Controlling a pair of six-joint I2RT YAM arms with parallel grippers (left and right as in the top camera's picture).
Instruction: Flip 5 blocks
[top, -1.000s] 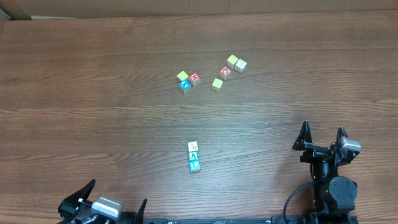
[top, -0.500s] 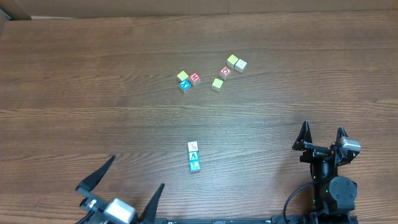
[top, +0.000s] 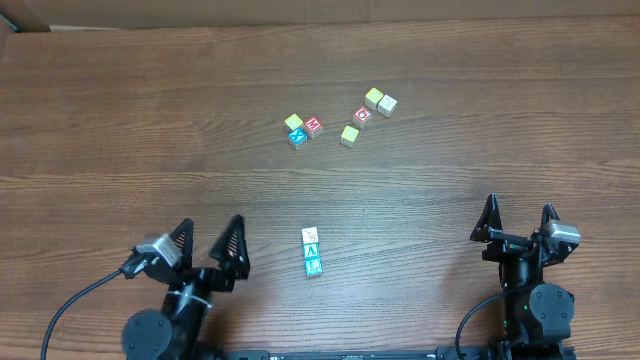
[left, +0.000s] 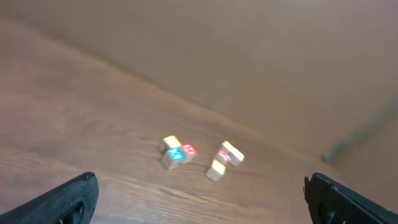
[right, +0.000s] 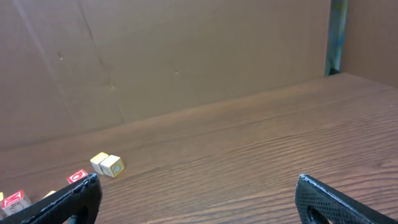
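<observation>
Two loose clusters of blocks lie at the far middle of the table: a yellow (top: 293, 122), a blue (top: 297, 137) and a red one (top: 314, 126), then a yellow-green (top: 349, 134), a red (top: 363, 114) and a pale pair (top: 380, 100). A short row of three blocks (top: 311, 250), one white and two teal, lies nearer. My left gripper (top: 212, 224) is open, left of that row and apart from it. My right gripper (top: 518, 207) stands open at the near right, empty. The left wrist view shows the far clusters (left: 177, 151) blurred, ahead of its gripper (left: 202, 199). The right wrist view catches the pale pair (right: 106, 164).
Brown cardboard walls (right: 186, 56) close off the far side and the right of the wooden table (top: 120, 120). A cable (top: 70, 300) trails from the left arm at the near left.
My left arm has come up from the near edge and swung right, its open fingers now pointing toward the far side of the table. The right arm and all blocks have stayed put.
</observation>
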